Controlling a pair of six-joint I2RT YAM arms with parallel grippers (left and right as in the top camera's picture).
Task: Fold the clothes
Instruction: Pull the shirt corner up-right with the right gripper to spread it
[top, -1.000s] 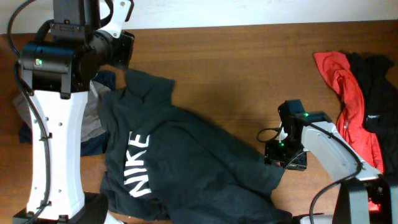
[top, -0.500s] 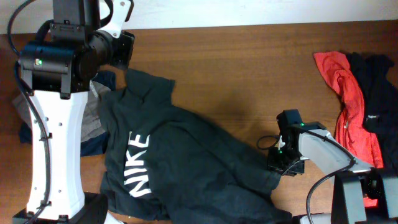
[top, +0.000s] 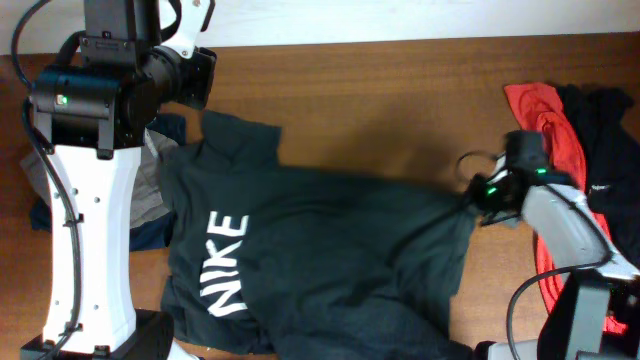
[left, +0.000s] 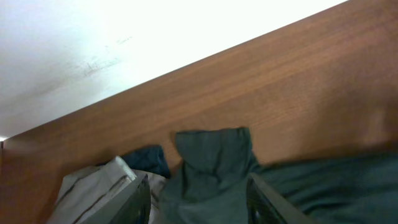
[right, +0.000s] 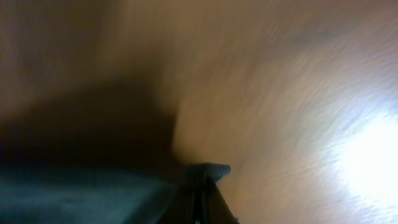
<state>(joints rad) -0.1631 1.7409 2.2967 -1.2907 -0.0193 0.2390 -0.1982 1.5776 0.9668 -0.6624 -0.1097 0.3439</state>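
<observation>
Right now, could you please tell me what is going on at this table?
The right arm's fingers are shut on a corner of the dark NIKE T-shirt and have dragged it mostly toward the back over the last second, stretching the cloth across the table. The left arm's fingers hover open over the shirt's far end. A red top and a black top lie at the right edge.
</observation>
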